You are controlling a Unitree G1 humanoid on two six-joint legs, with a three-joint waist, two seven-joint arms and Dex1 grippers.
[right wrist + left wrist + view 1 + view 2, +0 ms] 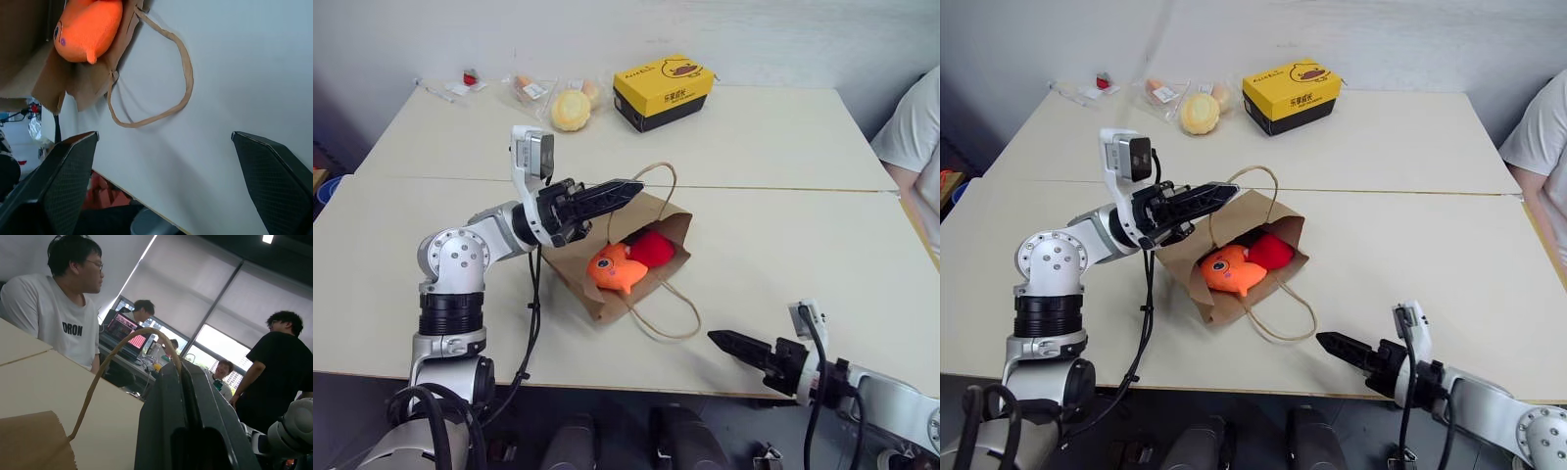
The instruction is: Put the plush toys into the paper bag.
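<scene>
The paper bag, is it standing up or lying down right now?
Lying down. The paper bag rests on its side on the table, mouth open, with the orange toy and red toy inside.

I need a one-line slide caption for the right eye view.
Both plush toys lie inside the paper bag; right gripper open.

red toy (653, 247): partly hidden in bag (597, 284) behind orange toy (617, 268) | bag's upper rim: in plain view | person (918, 147): cut by edge | far bench items (468, 80): too small to tell
</scene>
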